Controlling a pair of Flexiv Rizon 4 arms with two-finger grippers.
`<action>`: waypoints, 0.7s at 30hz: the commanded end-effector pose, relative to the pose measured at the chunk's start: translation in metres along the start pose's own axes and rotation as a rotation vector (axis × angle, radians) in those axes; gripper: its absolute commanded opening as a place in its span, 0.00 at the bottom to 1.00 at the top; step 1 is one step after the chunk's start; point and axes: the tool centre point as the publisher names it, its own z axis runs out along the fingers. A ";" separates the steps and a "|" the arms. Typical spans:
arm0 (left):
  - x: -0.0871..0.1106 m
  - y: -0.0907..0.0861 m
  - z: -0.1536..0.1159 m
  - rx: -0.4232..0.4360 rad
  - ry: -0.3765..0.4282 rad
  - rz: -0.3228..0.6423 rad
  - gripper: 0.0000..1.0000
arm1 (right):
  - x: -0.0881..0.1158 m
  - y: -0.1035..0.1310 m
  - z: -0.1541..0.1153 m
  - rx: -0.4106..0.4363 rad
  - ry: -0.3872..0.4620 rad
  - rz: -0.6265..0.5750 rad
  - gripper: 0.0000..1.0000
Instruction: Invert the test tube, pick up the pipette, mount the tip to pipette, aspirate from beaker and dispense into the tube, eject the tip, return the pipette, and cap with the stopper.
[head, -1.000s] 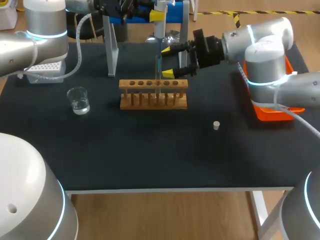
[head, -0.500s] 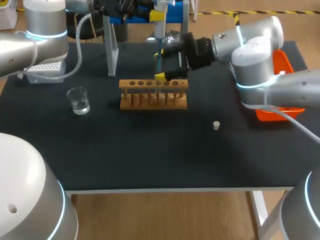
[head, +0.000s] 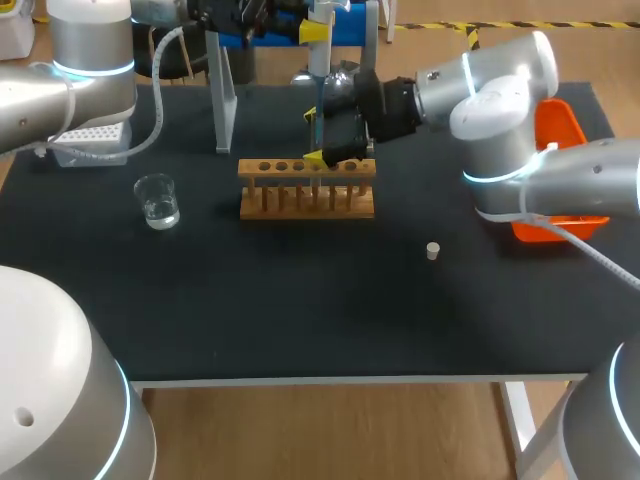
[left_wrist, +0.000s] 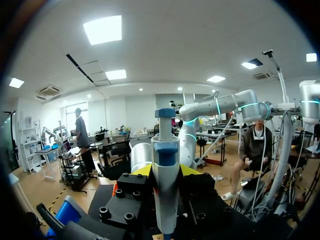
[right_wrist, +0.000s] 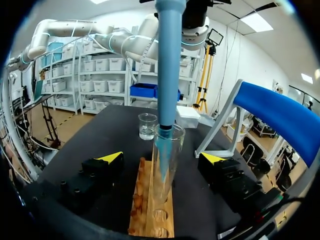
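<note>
In the head view my left gripper (head: 316, 32) is shut on the blue and white pipette (head: 318, 62) above the wooden rack (head: 307, 188). The pipette's tip (right_wrist: 163, 146) reaches down into the mouth of the upright glass test tube (right_wrist: 167, 167) standing in the rack (right_wrist: 150, 207). My right gripper (right_wrist: 161, 157) stands open, one yellow-tipped finger on each side of the tube, both apart from the glass. In the left wrist view the pipette (left_wrist: 165, 185) sits between the fingers of the left gripper (left_wrist: 165, 172). The beaker (head: 157, 200) of water stands left of the rack. A small white stopper (head: 432, 251) lies to the right.
A white tip box (head: 90, 140) sits at the far left. A blue and white pipette stand (head: 222, 95) rises behind the rack. An orange tray (head: 560, 125) lies at the right edge, partly behind my right arm. The beaker (right_wrist: 147, 126) is beyond the rack in the right wrist view.
My right gripper has moved down and a little left, and its open fingers straddle the test tube. The left arm and the pipette have stayed put.
</note>
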 end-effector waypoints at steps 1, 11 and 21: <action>-0.001 -0.001 -0.001 -0.001 0.004 0.000 0.00 | -0.002 -0.001 0.005 0.012 -0.006 0.005 1.00; -0.001 -0.001 -0.001 -0.001 0.004 0.000 0.00 | -0.002 -0.005 0.012 0.047 -0.013 0.031 1.00; -0.001 -0.001 -0.001 -0.001 0.004 0.000 0.00 | -0.001 -0.004 0.018 0.057 -0.017 0.045 1.00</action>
